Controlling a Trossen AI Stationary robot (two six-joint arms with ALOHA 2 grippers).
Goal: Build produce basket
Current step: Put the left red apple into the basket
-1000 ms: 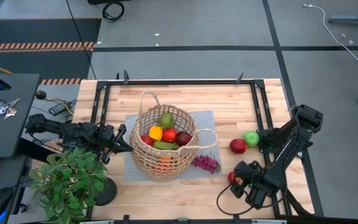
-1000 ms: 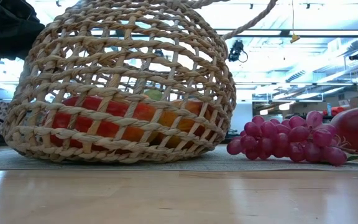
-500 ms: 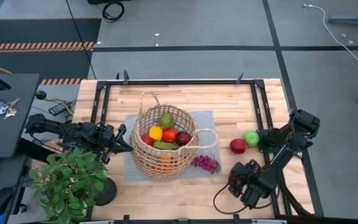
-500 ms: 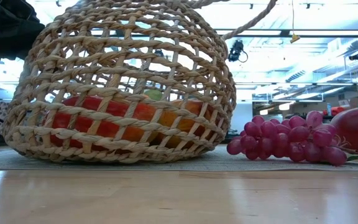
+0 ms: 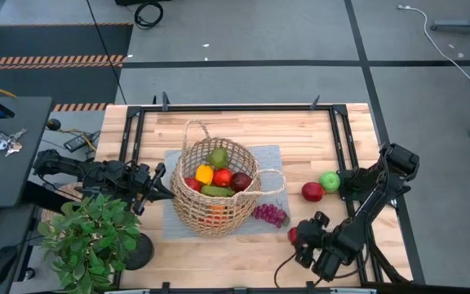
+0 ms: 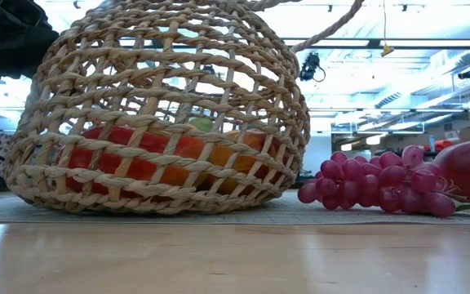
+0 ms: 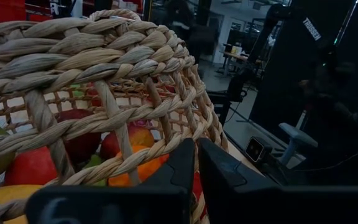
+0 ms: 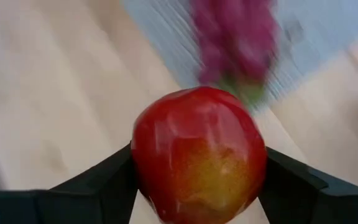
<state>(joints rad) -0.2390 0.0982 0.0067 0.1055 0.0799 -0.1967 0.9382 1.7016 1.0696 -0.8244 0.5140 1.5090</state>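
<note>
My right arm's dark matt plastic fingers (image 8: 92, 186) press a glossy, smooth red apple with a yellow blush (image 8: 199, 155), its skin catching highlights. The pale wooden plank surface (image 5: 300, 135) under me looks smooth with a soft satin sheen. A grey woven cloth mat (image 5: 269, 155) lies on it, fine-ribbed and matt. The large round tan wicker basket (image 5: 215, 214) is rough, open-weave twisted fibre. The purple grapes (image 6: 382, 181) look smooth and waxy, like plastic. A black metal frame (image 5: 243, 108) edges the wood.
</note>
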